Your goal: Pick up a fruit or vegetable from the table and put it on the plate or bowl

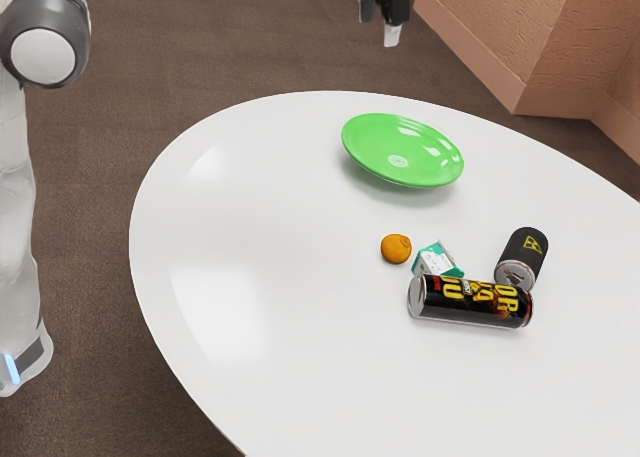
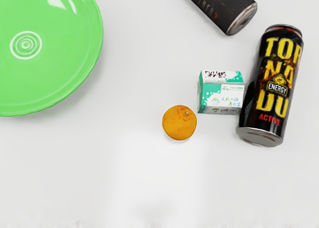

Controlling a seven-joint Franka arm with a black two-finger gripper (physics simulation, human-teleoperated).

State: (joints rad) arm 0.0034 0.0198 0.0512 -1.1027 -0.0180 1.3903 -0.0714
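Descent onto the orange (image 2: 179,122) is what this step is calling for, judging by the layout. The gripper (image 1: 381,27) is hanging high over the table (image 1: 250,277), its fingers standing apart with nothing between them. The fruit is lying well below the hand and off to one side of it.

A small carton (image 2: 221,92) is sitting just beside the orange, and an energy can (image 2: 271,88) is lying on the carton's far side. The fingers are therefore probably better closing across the fruit on a line that keeps both of them off the carton. A straight drop centred on the orange is looking safest, since a round thing is liable to roll if nudged.

The green plate (image 1: 440,167) is lying empty, farther from the hand than the orange is.

The wrist view is giving the narrow gap between orange and carton from above. The exterior view is giving the hand's height and the spread of its fingers.
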